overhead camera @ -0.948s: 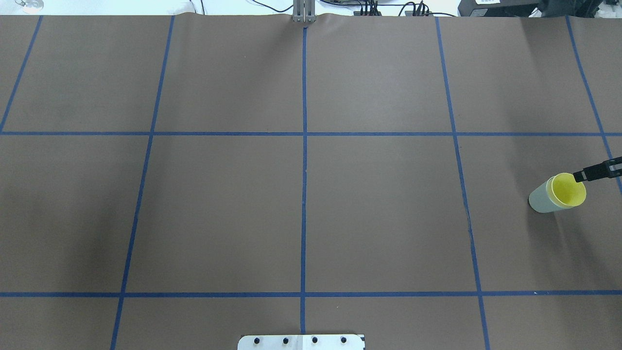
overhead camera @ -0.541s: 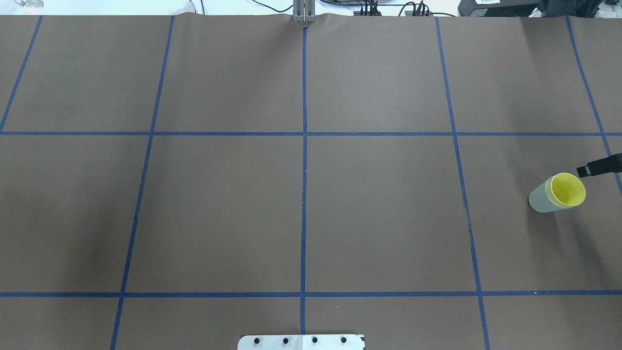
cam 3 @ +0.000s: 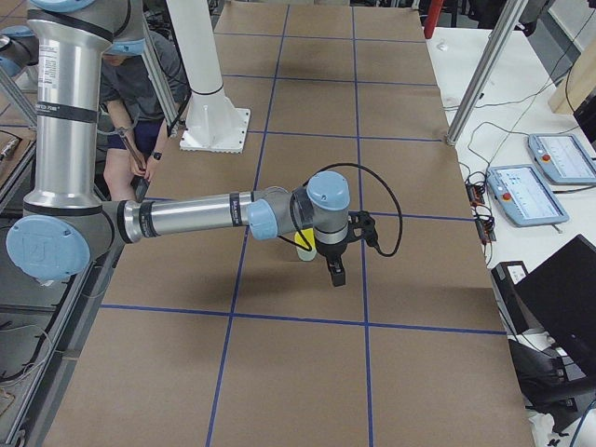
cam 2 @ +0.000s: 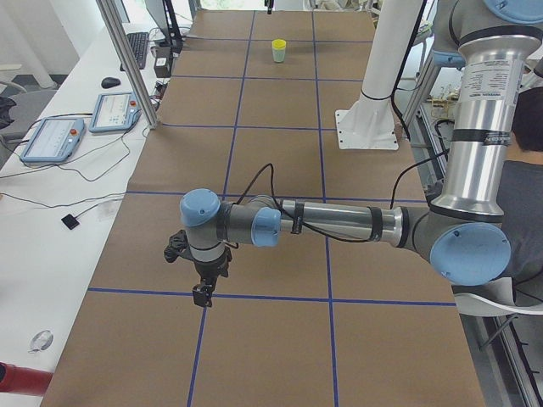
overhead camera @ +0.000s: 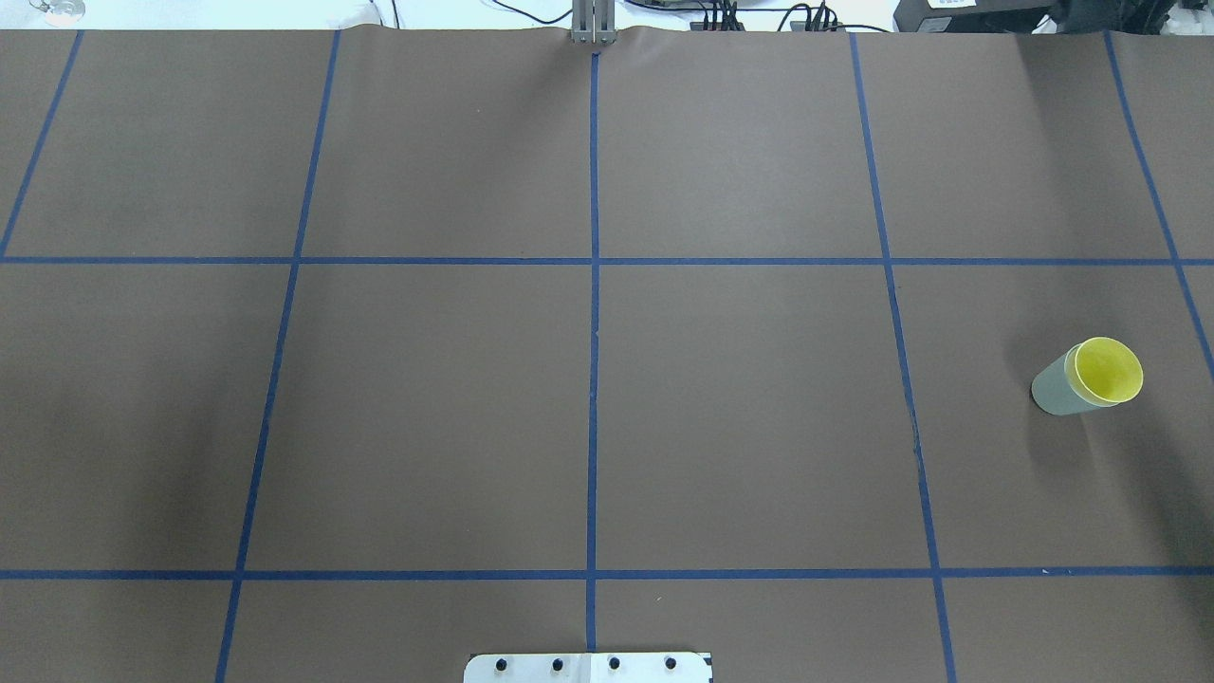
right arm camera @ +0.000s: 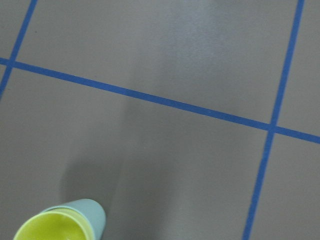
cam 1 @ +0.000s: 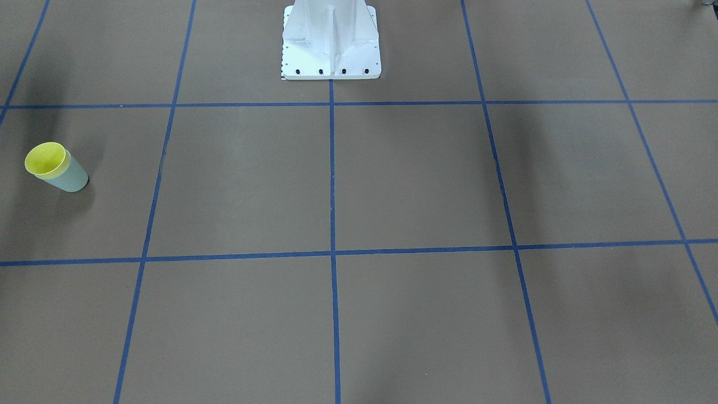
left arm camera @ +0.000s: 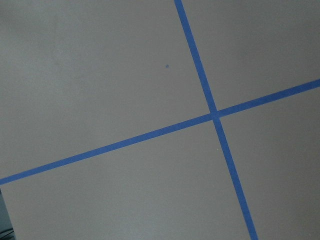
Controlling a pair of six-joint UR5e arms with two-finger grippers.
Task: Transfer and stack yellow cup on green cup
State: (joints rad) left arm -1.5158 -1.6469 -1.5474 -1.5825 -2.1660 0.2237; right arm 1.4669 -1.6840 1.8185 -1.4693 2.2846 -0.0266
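Stack: small bright yellow plastic tumbler point(overhead camera: 1108, 370) sits nested in small pale mint-green plastic tumbler point(overhead camera: 1051, 393), upright on brown paper-covered table with blue tape grid point(overhead camera: 740, 427), at the robot's far right. The right gripper point(cam 3: 335, 277) points down near the stack, apart from it; it is empty, but whether open or closed cannot be told. The left gripper point(cam 2: 202, 295) is well apart; also empty, and cannot tell open or closed either.

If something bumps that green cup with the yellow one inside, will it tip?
Probably tips easily: the green cup stands on its narrower base with the yellow cup nested in its wider top. Both look like thin plastic, so probably light. Tapered, it would probably roll in a curve if toppled.
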